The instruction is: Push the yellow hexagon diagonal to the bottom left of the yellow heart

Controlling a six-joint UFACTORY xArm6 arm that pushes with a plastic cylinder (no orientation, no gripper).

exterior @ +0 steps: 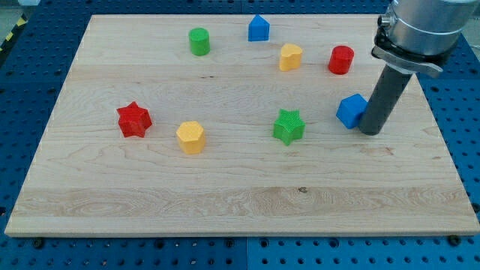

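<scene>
The yellow hexagon [190,137] lies left of the board's middle, just right of the red star [134,120]. The yellow heart [290,57] lies near the view's top, right of centre. The hexagon is far down and to the left of the heart. My tip [370,130] rests on the board at the view's right, touching or nearly touching the right side of the blue cube [351,110], far from both yellow blocks.
A green star [289,126] lies between the hexagon and my tip. A green cylinder [199,41], a blue house-shaped block [259,28] and a red cylinder [340,59] line the top. The wooden board [240,210] sits on a blue perforated table.
</scene>
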